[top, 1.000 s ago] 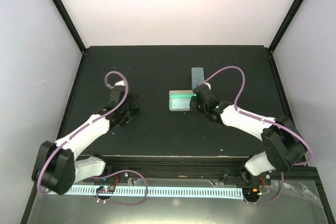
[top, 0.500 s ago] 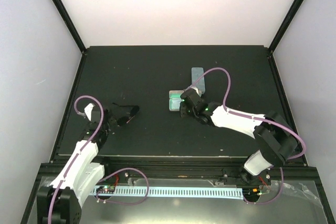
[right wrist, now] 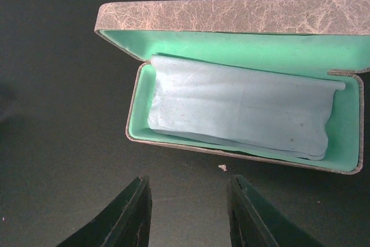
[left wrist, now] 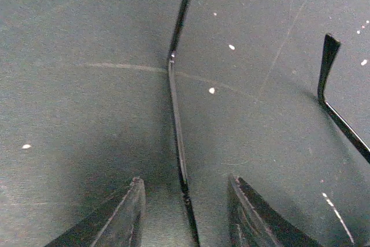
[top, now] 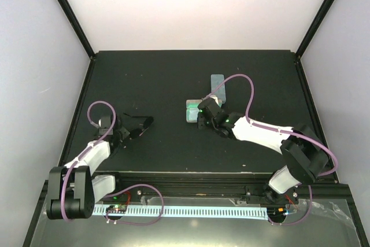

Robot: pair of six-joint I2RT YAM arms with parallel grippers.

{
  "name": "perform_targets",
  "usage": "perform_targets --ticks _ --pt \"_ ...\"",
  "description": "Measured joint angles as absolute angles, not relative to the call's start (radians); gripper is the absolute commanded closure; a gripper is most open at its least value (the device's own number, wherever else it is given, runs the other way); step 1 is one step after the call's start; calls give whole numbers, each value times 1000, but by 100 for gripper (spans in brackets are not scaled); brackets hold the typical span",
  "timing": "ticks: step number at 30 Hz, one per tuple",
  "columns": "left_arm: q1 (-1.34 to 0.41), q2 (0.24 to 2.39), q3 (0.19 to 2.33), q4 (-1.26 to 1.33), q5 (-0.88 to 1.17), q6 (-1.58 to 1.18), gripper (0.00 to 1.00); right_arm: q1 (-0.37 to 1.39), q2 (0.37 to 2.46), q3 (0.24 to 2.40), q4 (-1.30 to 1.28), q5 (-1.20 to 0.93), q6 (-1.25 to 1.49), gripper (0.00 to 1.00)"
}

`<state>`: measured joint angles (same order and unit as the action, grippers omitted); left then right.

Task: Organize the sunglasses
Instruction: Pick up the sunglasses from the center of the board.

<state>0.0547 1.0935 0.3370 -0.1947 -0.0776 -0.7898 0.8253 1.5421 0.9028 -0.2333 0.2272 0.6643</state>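
Sunglasses (left wrist: 174,105) were mostly cut off, just thin black arms on the table (left wrist: 69,56) inside the partly open left gripper (left wrist: 185,180); right gripper (right wrist: 188,179) was apart too, over the open case (right wrist: 231,15).

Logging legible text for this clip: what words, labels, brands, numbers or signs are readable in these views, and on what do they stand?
None can be read.
Open case and its blue cloth: no print shows.
Black sunglasses: no brand mark shows on the visible arm.
White toothed strip along the bottom of the top view: repeating marks, too small to read.
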Motion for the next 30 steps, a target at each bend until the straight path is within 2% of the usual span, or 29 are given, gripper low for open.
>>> perform_targets --ticks 7,9,21,26,30 --pt "59 1165 354 -140 -39 -764 94 825 1542 903 -235 234 664 62" --pt "59 1182 356 -128 -33 -759 98 825 1542 903 -236 236 665 62" --pt "60 1196 371 -103 53 -720 99 825 1488 898 -237 240 664 61" --pt "49 1118 380 -103 186 -701 99 825 1419 834 -156 172 658 43" --pt "4 1047 422 -96 313 -700 98 825 1319 703 21 60 638 41"
